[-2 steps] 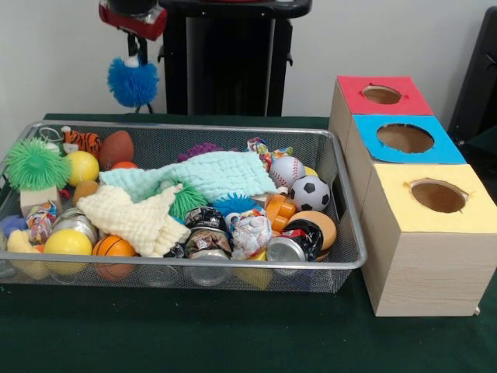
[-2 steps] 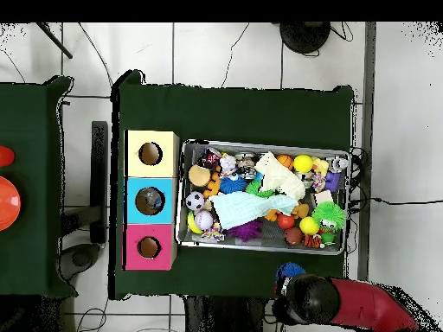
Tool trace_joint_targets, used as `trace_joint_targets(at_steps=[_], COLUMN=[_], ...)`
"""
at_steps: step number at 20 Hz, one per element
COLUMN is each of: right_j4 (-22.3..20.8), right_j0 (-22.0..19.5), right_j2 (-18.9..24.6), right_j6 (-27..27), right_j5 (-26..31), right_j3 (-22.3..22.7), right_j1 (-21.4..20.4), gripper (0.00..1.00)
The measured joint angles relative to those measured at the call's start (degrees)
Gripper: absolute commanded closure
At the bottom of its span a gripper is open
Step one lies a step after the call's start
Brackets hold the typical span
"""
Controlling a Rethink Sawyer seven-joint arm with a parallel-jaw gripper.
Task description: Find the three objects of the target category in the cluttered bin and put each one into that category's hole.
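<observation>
One green desk (image 1: 233, 342) is carrying a wire bin (image 1: 342, 256) crowded with toys, and beside it three boxes are standing in a row: yellow (image 1: 435, 233), blue (image 1: 404, 140), red (image 1: 380, 95). Beyond the bin's rim, the tool (image 1: 133, 56) is hanging clenched around a blue spiky ball (image 1: 132, 82).

A dark green table (image 1: 194, 334) carries a wire bin (image 1: 233, 268) beside three wooden boxes (image 1: 427, 264).
</observation>
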Motion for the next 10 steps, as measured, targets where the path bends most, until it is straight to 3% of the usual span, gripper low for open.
trace_joint_targets(at_steps=[5,10], right_j4=[3.6,4.8], right_j0=[-2.6,-3.7], right_j2=[4.3,7.9], right_j6=[0.0,0.0], right_j5=[3.0,1.4], right_j3=[0.0,-0.1], right_j1=[-4.5,-5.1], gripper=[1.0,1.0])
